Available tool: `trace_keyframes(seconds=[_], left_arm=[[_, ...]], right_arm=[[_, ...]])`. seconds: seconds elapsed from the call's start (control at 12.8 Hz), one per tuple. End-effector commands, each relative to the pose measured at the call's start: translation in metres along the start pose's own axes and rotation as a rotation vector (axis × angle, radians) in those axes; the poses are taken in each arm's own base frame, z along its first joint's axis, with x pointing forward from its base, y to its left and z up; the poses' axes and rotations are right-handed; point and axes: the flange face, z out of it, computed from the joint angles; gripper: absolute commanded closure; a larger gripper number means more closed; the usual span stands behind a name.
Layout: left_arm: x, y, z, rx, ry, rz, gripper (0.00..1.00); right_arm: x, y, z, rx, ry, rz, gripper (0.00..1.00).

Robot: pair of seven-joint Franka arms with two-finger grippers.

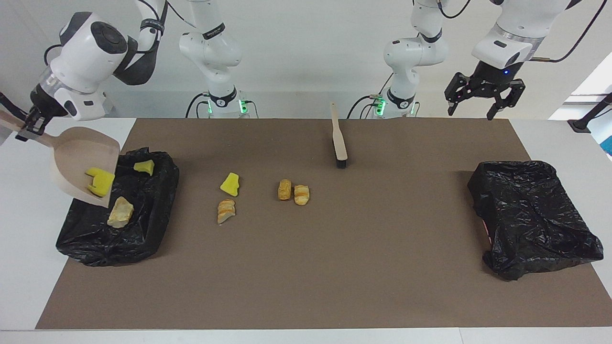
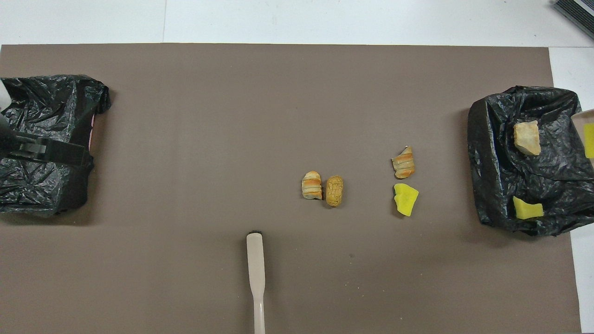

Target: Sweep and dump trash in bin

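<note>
Four trash pieces (image 2: 405, 199) on mat (image 2: 232, 116)

Plain white wall (image 1: 306, 57), perhaps window

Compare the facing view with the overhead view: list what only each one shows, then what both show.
Only the facing view: the right gripper shut on the dustpan handle, the whole pan tilted over the bin at the right arm's end, and the open left gripper up in the air.

Only the overhead view: the brush seen from above, bristles hidden under it.

Both: two bins, two pieces in the right arm's one, a yellow sponge in the dustpan, four pieces on the mat.
</note>
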Motion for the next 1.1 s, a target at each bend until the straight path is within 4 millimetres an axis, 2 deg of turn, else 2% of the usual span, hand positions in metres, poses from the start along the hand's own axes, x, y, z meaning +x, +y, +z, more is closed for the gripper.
trace_keyframes(seconds=[0.0,0.16,0.24,0.39,0.47,0.55,0.63,0.78,1.02], left_arm=[[-0.002,-0.003,-0.001,0.025,0.039,-0.008,0.00],[-0.004,0.000,0.002,0.024,0.020,-0.002,0.00],[-0.005,0.001,0.001,0.024,0.022,-0.002,0.00],[-0.005,0.009,0.001,0.023,0.020,0.015,0.00],[-0.007,0.013,0.000,0.021,0.016,0.026,0.00],[-0.009,0.010,0.000,0.016,0.009,0.022,0.00],[-0.010,0.002,0.000,0.014,0.010,0.018,0.00],[-0.009,-0.003,0.000,0.014,0.010,0.010,0.00],[-0.007,-0.011,-0.001,0.018,0.011,-0.004,0.00]], right_arm=[[-0.002,0.006,-0.025,-0.053,-0.100,-0.050,1.00],[0.003,0.006,-0.017,-0.053,-0.090,-0.050,1.00],[0.013,0.009,-0.011,-0.072,-0.075,-0.059,1.00],[0.048,0.020,0.010,-0.062,-0.040,-0.024,1.00],[0.054,0.020,0.014,-0.048,-0.036,0.010,1.00],[0.053,0.018,0.016,-0.032,-0.043,0.026,1.00],[0.043,0.014,0.017,0.003,-0.084,0.062,1.00],[0.027,0.003,0.009,0.011,-0.160,0.110,1.00],[0.030,0.003,0.010,0.019,-0.147,0.162,1.00]])
